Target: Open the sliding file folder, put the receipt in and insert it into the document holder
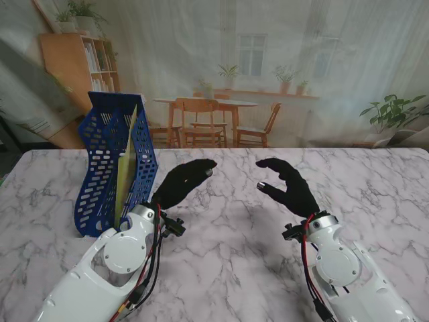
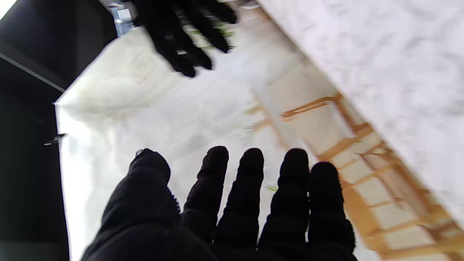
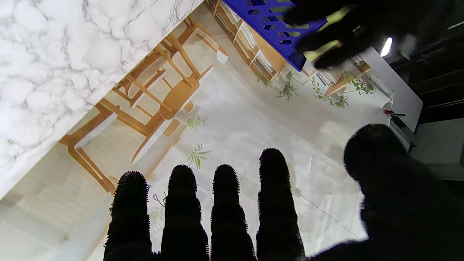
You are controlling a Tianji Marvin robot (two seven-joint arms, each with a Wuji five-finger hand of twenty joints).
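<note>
A blue perforated document holder (image 1: 117,164) stands upright at the left of the marble table (image 1: 228,268), with a yellow-green file folder (image 1: 127,168) standing inside it. The holder (image 3: 275,25) also shows in the right wrist view. My left hand (image 1: 182,182) in a black glove hovers just right of the holder, fingers extended and apart, holding nothing. My right hand (image 1: 289,184) hangs over the table's middle right, fingers spread and slightly curled, empty. In the left wrist view my left hand (image 2: 232,210) faces the right hand (image 2: 181,32). No receipt is visible.
A printed backdrop of a dining room (image 1: 228,74) hangs behind the table's far edge. The white forearms (image 1: 120,261) rise from the near corners.
</note>
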